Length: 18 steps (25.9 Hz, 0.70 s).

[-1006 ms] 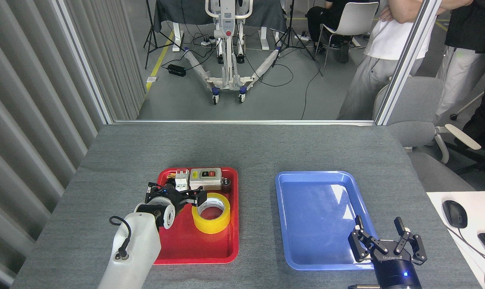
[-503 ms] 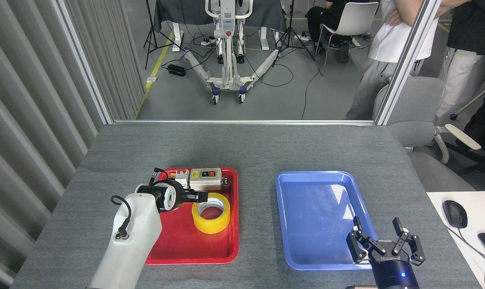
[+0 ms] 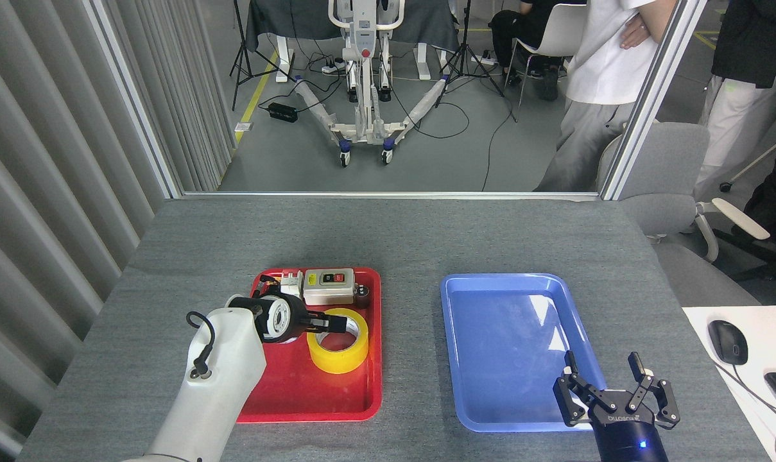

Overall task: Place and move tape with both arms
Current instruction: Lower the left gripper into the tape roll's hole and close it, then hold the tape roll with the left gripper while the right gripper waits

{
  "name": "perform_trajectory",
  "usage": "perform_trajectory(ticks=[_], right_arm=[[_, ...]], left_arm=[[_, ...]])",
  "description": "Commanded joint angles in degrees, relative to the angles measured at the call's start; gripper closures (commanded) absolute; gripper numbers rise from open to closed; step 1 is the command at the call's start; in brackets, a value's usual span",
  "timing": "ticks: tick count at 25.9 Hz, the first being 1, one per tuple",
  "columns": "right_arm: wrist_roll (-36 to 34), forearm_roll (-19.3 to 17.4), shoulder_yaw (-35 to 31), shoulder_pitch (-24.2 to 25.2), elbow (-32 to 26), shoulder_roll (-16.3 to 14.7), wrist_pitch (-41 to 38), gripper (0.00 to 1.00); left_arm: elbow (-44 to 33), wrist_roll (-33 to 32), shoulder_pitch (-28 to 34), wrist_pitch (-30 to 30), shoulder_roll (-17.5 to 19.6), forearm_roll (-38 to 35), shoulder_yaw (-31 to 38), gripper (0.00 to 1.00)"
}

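Nearest you, the right gripper (image 3: 609,396) waits at the near right corner of the blue tray (image 3: 484,301), its fingers spread wide and holding nothing — a sensible parking spot if the roll is meant to end up on that side. Look left and your left gripper (image 3: 332,323) reaches in from the near left over the red tray (image 3: 285,398), its dark tip lying across the top of the tape (image 3: 338,340). You see it edge-on, so you cannot tell whether its jaws are parted or pinched, nor whether a finger has dropped inside the white core. The tape itself lies flat in the middle of the red tray, hole upward, which suits a grip on the wall of the ring. Just behind it, along the tray's far edge, sit a grey switch box (image 3: 328,287) and some smaller parts — crowd them and you risk a knock.
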Motion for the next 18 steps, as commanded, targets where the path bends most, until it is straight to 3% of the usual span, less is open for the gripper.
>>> perform_trajectory(ticks=[1,8,18], right_arm=[[-0.06,0.28,0.08,0.32,-0.12,-0.06,-0.07,0.0],[-0.23,0.2,0.52,0.5,-0.12,-0.5,0.02,0.0],[-0.76,-0.16,3.15,0.41,-0.65,-1.82,0.02,0.0]], left_arm=[[1.18,0.34,0.0,0.39,-0.12,-0.26,-0.76,0.02],[3.38,7.11,0.0,3.64,-0.39,-0.26,-2.96,0.02],[7.24,9.22,-0.09,3.73,-0.74,-0.88,-5.42,0.02]])
